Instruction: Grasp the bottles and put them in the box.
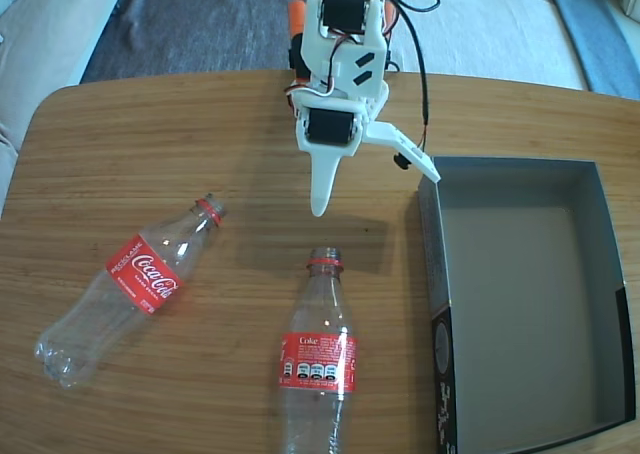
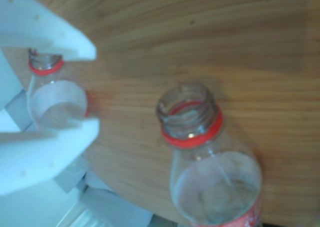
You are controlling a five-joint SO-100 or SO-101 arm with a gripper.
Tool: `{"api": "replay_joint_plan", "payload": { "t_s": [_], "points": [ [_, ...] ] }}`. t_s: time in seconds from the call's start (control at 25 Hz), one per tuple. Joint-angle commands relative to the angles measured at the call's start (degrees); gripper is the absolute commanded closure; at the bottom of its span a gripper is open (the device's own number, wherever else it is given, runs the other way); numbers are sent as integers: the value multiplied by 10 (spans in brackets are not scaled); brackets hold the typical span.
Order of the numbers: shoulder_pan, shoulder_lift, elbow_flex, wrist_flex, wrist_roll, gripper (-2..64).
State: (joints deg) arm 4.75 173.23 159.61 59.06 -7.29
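Two clear Coca-Cola bottles with red labels lie capless on the wooden table. In the fixed view one bottle [image 1: 140, 284] lies diagonally at the left, and the other bottle [image 1: 318, 359] lies at the bottom centre, neck pointing away. The box [image 1: 530, 294], dark grey inside, stands empty at the right. My white gripper [image 1: 375, 193] hangs open above the table between the bottle necks and the box's far left corner, holding nothing. In the wrist view my gripper [image 2: 95, 89] frames one bottle neck [image 2: 45, 67] behind its fingers; the other bottle neck [image 2: 192, 119] sits at the centre.
The table [image 1: 150, 144] has rounded corners, and its far edge runs just behind the arm's base. A black cable [image 1: 420, 64] trails from the arm toward the box's corner. Beyond the table lie a grey rug [image 1: 200, 19] and pale cushions.
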Motion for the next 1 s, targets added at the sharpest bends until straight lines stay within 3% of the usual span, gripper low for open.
{"api": "replay_joint_plan", "payload": {
  "t_s": [0.0, 0.76, 0.96],
  "points": [
    [-1, 4, -6, 0, -3, 506],
    [0, -2, -8, -1, -1, 504],
    [4, -8, -70, -3, -3, 505]
  ]
}}
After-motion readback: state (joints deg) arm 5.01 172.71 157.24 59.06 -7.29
